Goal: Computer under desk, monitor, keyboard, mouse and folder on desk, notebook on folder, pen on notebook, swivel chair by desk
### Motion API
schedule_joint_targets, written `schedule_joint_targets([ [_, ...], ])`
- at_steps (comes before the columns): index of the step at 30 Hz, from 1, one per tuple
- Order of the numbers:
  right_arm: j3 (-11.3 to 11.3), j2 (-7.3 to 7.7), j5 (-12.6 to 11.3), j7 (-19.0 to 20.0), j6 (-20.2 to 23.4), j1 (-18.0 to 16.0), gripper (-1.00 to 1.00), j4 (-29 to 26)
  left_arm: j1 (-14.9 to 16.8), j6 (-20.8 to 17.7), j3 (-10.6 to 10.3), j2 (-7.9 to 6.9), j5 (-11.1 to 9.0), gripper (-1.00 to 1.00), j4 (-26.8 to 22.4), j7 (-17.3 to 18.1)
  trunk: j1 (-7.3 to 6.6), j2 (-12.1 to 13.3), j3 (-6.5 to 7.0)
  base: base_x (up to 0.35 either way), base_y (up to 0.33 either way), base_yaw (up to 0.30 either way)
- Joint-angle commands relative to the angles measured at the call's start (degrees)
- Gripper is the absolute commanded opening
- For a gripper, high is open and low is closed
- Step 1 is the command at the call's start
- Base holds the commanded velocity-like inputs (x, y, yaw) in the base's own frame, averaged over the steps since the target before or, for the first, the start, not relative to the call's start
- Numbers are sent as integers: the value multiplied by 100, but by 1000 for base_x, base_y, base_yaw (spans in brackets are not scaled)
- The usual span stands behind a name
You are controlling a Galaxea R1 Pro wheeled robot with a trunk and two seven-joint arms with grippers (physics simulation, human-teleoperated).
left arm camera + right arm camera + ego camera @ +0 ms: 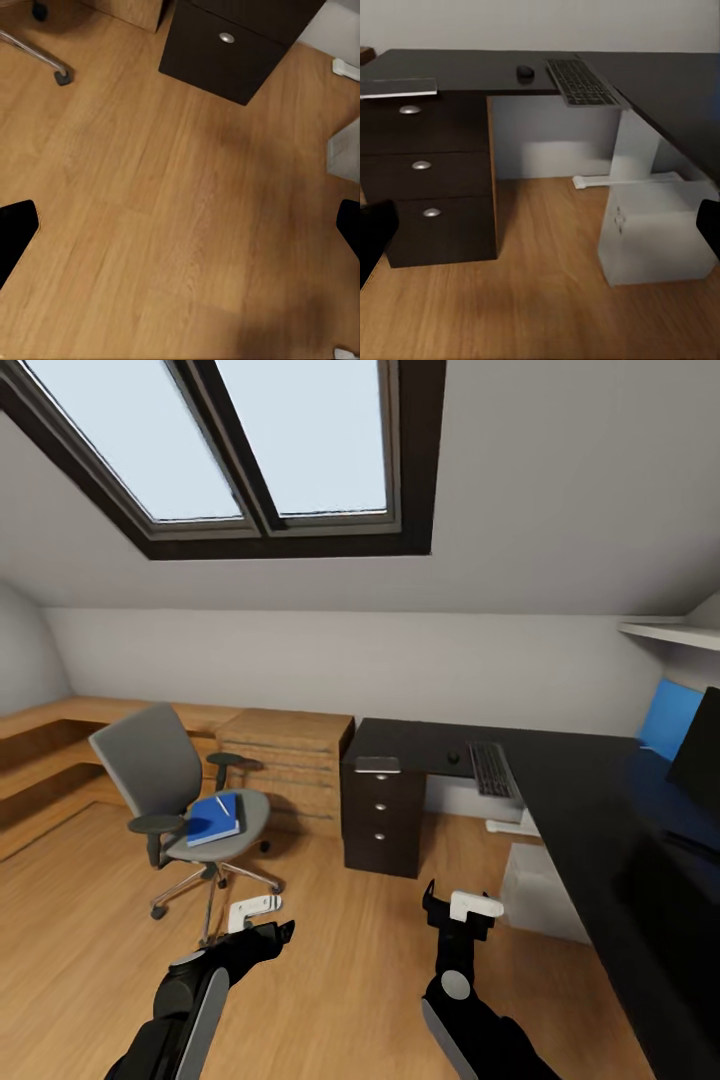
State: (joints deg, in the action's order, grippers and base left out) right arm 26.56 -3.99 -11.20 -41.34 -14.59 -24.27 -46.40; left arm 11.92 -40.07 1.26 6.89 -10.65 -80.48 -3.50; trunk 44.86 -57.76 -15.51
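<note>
Both arms hang low in front of the robot, over bare floor. The left hand [262, 922] is empty, its dark fingers spread wide at the 2 edges of its wrist view with only wood planks between them. The right hand [462, 908] is likewise released and holds nothing, its fingers parted on either side of a view of the drawers.

Outward to the left stands the swivel chair [170, 788], well apart from the counter [590, 800]. On its seat lies the folder [213, 819], with a thin white pen [223, 804] resting on top; a notebook between them cannot be made out. On the right, the keyboard [491, 768] sits on the counter with the mouse [453, 757] just beside it to the left, and the monitor [698, 752] stands at the far right. The computer [658, 229] is already under the counter.

The step in hand looks like an approach to the chair. It would go best by rolling close and squaring up to the seat, then taking the pen first, since a thin round pen may roll off.

The counter top is glossy black and flat, its drawers [426, 184] matte dark with 3 round metal knobs. The chair is soft grey cloth on a chrome star base. The folder is a thin, stiff, bright-blue rectangle; the floor [172, 225] is smooth light wood.
</note>
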Motion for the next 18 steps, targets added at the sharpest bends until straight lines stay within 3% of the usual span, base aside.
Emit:
schedule_joint_targets([
  [1,24,4,-57,-24,-35,-7,100,-1,4,-28,6,4,-60,100,-6,-37,3,-5,-8,209,290,0],
  [4,24,4,-57,-29,-35,-7,100,0,4,-28,4,5,-57,100,-5,-36,3,-5,-8,239,245,0],
  [11,23,2,-61,-30,-35,-7,100,0,4,-28,-3,5,-52,100,9,-37,3,-5,-4,314,35,-39],
  [18,12,6,-75,-24,-42,-7,100,8,4,-10,-146,9,-34,100,97,-37,3,-5,10,91,1,-165],
])
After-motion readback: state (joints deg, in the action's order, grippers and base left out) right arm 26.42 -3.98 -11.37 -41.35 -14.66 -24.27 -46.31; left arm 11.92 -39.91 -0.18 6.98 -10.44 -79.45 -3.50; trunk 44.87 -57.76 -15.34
